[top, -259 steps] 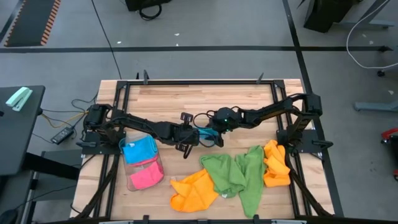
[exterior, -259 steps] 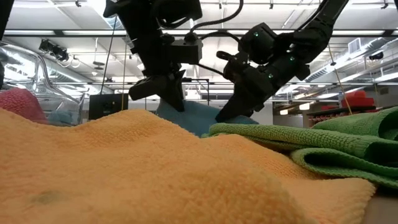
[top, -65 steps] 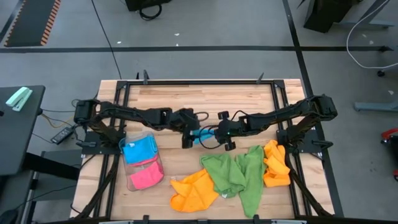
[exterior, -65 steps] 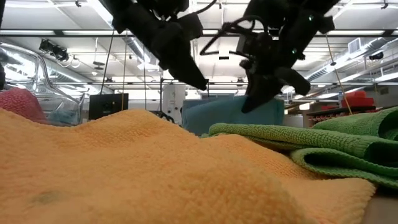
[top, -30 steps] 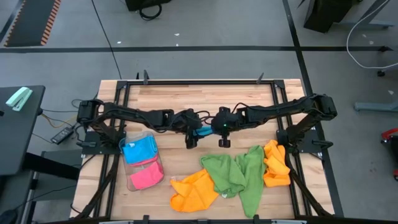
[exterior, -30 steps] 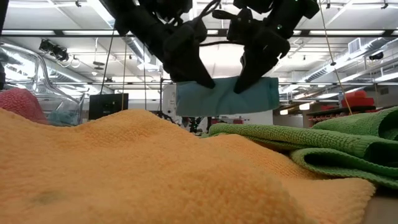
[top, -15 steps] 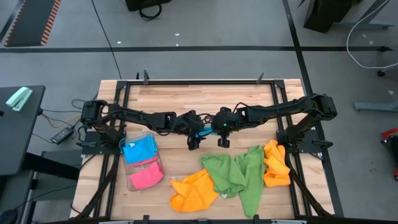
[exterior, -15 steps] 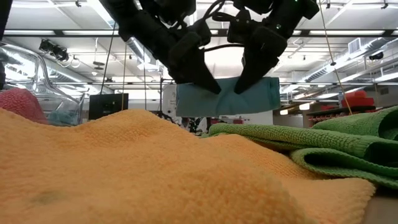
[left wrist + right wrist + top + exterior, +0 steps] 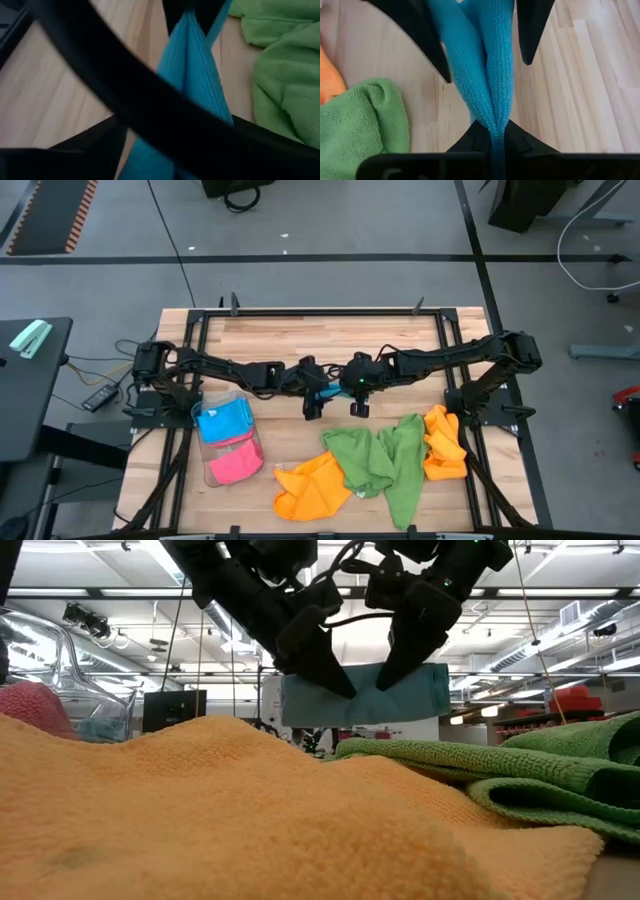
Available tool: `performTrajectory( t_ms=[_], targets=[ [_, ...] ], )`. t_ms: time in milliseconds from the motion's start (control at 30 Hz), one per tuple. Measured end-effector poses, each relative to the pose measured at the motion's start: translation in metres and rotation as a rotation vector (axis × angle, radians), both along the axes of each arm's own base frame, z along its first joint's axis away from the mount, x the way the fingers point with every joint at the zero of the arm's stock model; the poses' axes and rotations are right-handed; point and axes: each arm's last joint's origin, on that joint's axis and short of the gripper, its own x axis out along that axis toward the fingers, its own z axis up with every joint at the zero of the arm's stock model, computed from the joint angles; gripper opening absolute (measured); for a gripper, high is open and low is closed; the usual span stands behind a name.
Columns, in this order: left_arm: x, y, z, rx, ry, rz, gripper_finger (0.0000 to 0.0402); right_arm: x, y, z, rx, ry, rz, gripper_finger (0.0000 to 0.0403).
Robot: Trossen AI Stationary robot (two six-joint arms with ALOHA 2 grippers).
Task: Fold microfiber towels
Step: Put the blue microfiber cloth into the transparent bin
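A sky-blue microfiber towel (image 9: 365, 698) hangs folded in the air over the table's middle. My right gripper (image 9: 492, 135) is shut on it. My left gripper (image 9: 487, 70) is open; one finger stands on each side of the towel's hanging layers, just left of the right gripper (image 9: 355, 406) in the high view. Green towels (image 9: 375, 460) and orange towels (image 9: 312, 490) lie crumpled on the near half of the table. A pink towel (image 9: 235, 465) and a blue towel (image 9: 222, 420) lie in the clear tray (image 9: 257, 442). My left gripper has one finger (image 9: 432, 45) close against the blue towel's side; I cannot tell whether it touches. My right gripper pinches the towel's upper edge (image 9: 492, 117) between its two fingers, with two folded layers running out from them. The fingers slant down from the table's right side. The towel hangs below them, lifted clear of the table.
The crumpled green and orange towels fill the near right of the table, with another orange towel (image 9: 445, 445) by the right frame. The tray stands at the near left. Bare wood (image 9: 330, 345) lies on the far half, inside the black frame.
My left gripper has tipped down and edged toward the hanging blue towel, with its fingers open. The towel has stayed hanging clear in my right gripper.
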Motion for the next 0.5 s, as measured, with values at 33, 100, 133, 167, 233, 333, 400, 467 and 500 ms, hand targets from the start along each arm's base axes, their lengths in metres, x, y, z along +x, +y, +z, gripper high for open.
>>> performTrajectory(
  t_ms=[33, 100, 133, 167, 233, 333, 400, 467, 500],
  targets=[
    [0.0001, 0.0004, 0.0003, 0.004, -0.001, -0.001, 0.0293, 0.0, 0.0001, 0.0, 0.001, 0.0, 0.001, 0.0023],
    [-0.0001, 0.0015, 0.0004, 0.015, 0.002, -0.006, 0.0267, 0.0, 0.0001, 0.0, -0.001, 0.001, 0.004, 0.0023],
    [-0.0002, 0.0016, 0.0003, 0.015, 0.004, -0.007, 0.0253, -0.0001, 0.0, -0.0002, -0.001, 0.002, 0.004, 0.0023],
    [-0.0004, 0.0019, 0.0002, 0.015, 0.006, -0.006, 0.0238, -0.0001, 0.0, -0.0002, -0.003, 0.002, 0.007, 0.0023],
    [-0.0005, 0.0032, 0.0001, 0.014, 0.006, -0.002, 0.0208, -0.0003, 0.0001, -0.0003, -0.015, 0.008, 0.025, 0.0023],
    [-0.0015, 0.0035, 0.0029, 0.009, 0.0, -0.001, 0.0163, -0.0003, 0.0001, -0.0003, -0.03, 0.012, 0.05, 0.0023],
    [-0.002, 0.0033, 0.0026, 0.008, 0.006, -0.002, 0.0132, -0.0003, 0.0001, -0.0003, -0.04, 0.014, 0.064, 0.0023],
    [-0.0029, 0.0029, 0.0012, -0.004, 0.023, -0.012, 0.0099, -0.0006, 0.0001, -0.0005, -0.052, 0.02, 0.083, 0.0023],
    [-0.0033, 0.0027, 0.0006, -0.012, 0.03, -0.021, 0.0081, -0.0008, 0.0002, -0.0006, -0.06, 0.024, 0.094, 0.0023]
  ],
)
